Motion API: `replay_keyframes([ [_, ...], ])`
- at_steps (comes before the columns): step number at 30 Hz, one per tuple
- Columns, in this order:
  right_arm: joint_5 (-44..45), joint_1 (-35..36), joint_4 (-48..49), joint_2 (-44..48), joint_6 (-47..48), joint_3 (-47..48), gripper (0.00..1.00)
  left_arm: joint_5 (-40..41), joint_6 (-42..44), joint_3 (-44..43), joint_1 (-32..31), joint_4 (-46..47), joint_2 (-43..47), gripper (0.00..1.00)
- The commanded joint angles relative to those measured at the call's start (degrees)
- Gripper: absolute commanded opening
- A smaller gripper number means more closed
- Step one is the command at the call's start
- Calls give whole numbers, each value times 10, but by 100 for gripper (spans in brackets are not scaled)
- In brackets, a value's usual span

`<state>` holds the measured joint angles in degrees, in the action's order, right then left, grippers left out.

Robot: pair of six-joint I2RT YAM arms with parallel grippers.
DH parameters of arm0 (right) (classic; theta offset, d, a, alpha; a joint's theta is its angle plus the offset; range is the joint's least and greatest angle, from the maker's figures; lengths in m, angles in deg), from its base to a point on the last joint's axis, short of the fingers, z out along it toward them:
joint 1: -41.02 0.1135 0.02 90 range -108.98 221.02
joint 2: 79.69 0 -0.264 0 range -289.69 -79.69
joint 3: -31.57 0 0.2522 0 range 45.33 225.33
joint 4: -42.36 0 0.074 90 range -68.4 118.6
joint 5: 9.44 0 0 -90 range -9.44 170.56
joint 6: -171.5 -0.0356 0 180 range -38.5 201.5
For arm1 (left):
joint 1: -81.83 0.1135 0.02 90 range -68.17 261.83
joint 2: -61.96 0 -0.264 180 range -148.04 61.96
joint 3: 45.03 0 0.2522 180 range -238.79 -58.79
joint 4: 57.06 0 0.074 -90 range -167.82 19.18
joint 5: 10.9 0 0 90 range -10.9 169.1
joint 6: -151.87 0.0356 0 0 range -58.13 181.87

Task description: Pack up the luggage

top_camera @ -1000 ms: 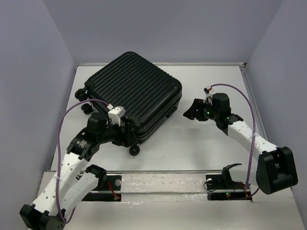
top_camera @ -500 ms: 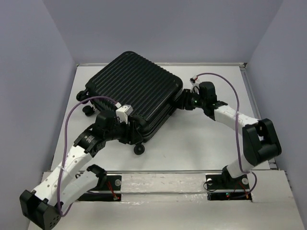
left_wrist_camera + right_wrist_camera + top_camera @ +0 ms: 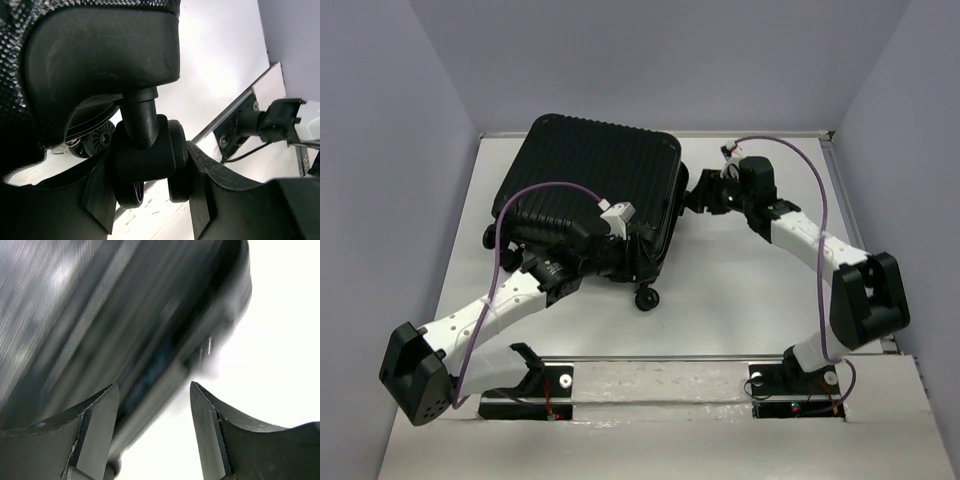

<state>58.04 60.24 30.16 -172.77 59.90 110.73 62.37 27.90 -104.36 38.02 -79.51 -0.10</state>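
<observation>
A large black hard-shell suitcase (image 3: pixel 590 185) with a ribbed shell is laid closed on the far left part of a white table (image 3: pixel 750 290). The table is enclosed by pale lilac walls (image 3: pixel 660 60) at the left, far and right sides, and a metal rail (image 3: pixel 690 357) is seen along its near edge. The left gripper (image 3: pixel 150 150) is clamped on a small black caster wheel (image 3: pixel 147 167) at the suitcase's near end. The right gripper (image 3: pixel 152 390) is held with its fingers apart at the suitcase's right side, in a blurred view.
</observation>
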Motion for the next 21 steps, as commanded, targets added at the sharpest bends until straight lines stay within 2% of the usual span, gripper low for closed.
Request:
replay_keyframes([
  [1,37,29,61,118,-20,-148,60,6,-29,-60,-9,222,7,6],
  [6,81,113,166,236,-81,-305,33,22,-86,-32,-9,306,-5,6],
  [8,97,163,212,279,-109,-355,27,21,-106,-31,-10,332,-10,6],
  [12,133,237,303,293,-142,-402,27,-1,-114,-24,-21,351,-8,6],
  [13,146,248,333,281,-154,-404,27,1,-111,-23,-24,351,1,6],
  [15,159,268,362,262,-161,-407,41,3,-109,-17,-29,343,12,6],
  [16,175,281,378,236,-165,-396,52,7,-104,-9,-35,327,24,6],
  [17,175,288,390,236,-165,-396,52,7,-104,-8,-35,327,28,6],
  [18,178,294,424,208,-171,-390,59,6,-101,-5,-39,319,33,6],
  [21,198,309,487,161,-183,-395,62,2,-101,3,-44,314,40,6],
])
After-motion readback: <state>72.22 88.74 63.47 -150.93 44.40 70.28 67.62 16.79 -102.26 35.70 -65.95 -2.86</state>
